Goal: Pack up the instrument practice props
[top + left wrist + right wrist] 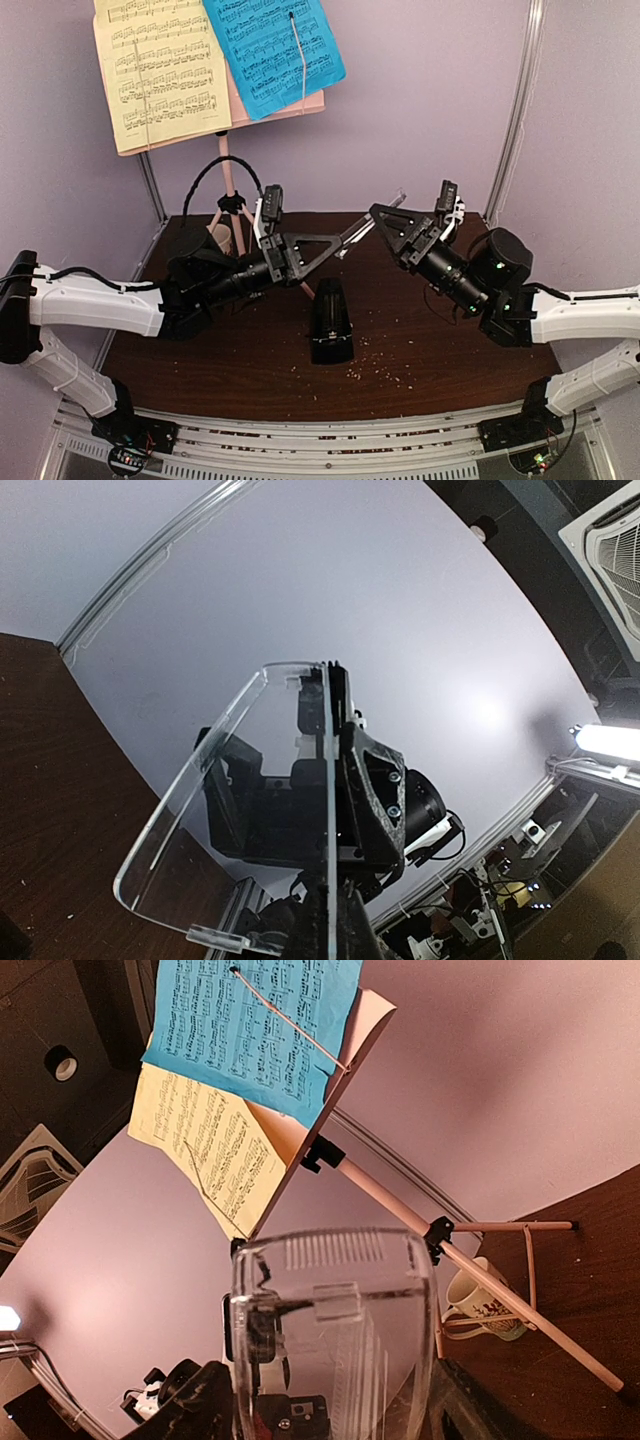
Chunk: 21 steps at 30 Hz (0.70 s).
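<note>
The clear plastic cover (362, 230) hangs in mid-air between both arms. My left gripper (335, 240) is shut on one thin edge of the cover (230, 810). My right gripper (388, 222) spans its wide body, with a finger against each side of the cover (335, 1320). Below them the black pyramid metronome (330, 320) stands uncovered on the table. The pink music stand (228, 180) rises at the back left on its tripod legs. It carries a yellow page (160, 70) and a blue page (270, 45).
A beige mug (220, 238) sits on the brown table (450, 350) beside the stand's legs; it also shows as the mug (480, 1305) in the right wrist view. Crumbs lie near the metronome. Lilac walls and metal posts (515, 110) close the back.
</note>
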Each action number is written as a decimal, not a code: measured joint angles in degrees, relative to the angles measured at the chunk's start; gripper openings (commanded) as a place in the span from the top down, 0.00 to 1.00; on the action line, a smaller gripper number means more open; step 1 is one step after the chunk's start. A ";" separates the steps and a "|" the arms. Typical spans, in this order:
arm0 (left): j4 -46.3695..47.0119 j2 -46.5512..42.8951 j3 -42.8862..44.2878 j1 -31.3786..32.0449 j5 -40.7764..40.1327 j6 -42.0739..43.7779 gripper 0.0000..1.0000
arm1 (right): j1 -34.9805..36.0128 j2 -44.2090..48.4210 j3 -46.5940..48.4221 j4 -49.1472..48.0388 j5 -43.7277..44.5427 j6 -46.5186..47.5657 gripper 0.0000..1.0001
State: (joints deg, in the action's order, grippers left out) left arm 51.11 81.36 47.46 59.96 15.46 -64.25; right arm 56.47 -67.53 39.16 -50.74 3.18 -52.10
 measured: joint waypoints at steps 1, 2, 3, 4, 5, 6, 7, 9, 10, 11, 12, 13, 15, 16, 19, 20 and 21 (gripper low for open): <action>0.00 0.00 0.00 0.00 0.00 0.00 1.00 | 0.00 -0.04 0.02 0.00 -0.02 -0.02 0.32; 0.00 0.00 0.00 0.00 0.00 -0.02 1.00 | 0.02 -0.09 0.02 0.00 -0.02 -0.15 0.32; 0.00 0.00 0.00 0.02 0.00 -0.02 1.00 | 0.00 -0.15 0.02 -0.02 -0.02 -0.22 0.33; 0.00 0.00 0.00 0.04 0.02 -0.02 1.00 | 0.00 -0.20 0.02 -0.02 -0.02 -0.22 0.34; 0.00 0.00 0.00 0.04 0.02 -0.04 1.00 | 0.00 -0.22 0.02 0.00 -0.02 -0.26 0.36; 0.00 0.00 0.00 0.04 0.02 -0.04 1.00 | 0.00 -0.24 0.02 -0.02 -0.02 -0.26 0.37; 0.00 0.00 0.00 0.04 0.02 -0.07 1.00 | 0.00 -0.24 0.02 -0.07 0.00 -0.31 0.39; 0.00 0.00 0.00 0.04 0.02 -0.13 1.00 | -0.04 -0.24 0.02 -0.22 0.00 -0.31 0.42; 0.04 0.00 0.00 0.04 0.04 -0.17 1.00 | -0.09 -0.24 0.02 -0.26 0.00 -0.20 0.43; 0.11 0.00 0.00 0.04 0.04 -0.22 1.00 | -0.09 -0.24 0.02 -0.35 -0.02 -0.24 0.44; 0.15 0.00 0.00 0.04 0.04 -0.22 1.00 | -0.09 -0.24 0.02 -0.37 0.00 -0.17 0.45; 0.20 0.00 0.00 0.04 0.07 -0.22 1.00 | -0.09 -0.24 0.02 -0.39 0.00 -0.15 0.45; 0.20 0.00 0.00 0.04 0.04 -0.24 0.98 | -0.09 -0.24 0.02 -0.39 0.00 0.00 0.46; 0.22 0.00 0.00 0.04 0.04 -0.24 0.92 | -0.09 -0.24 0.02 -0.42 0.00 0.11 0.46; 0.20 0.00 0.00 0.04 0.07 -0.26 0.73 | -0.09 -0.15 0.02 -0.31 0.00 0.74 0.48; 0.22 0.00 0.00 0.04 0.04 -0.20 0.67 | -0.09 -0.07 0.02 -0.07 0.02 1.01 0.48; 0.24 0.00 0.00 0.04 0.04 -0.26 0.60 | -0.09 0.17 0.02 0.44 0.07 1.40 0.48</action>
State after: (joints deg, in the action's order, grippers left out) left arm 51.35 81.36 47.46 60.01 15.51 -64.51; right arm 56.38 -67.35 39.18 -50.30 3.25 -50.70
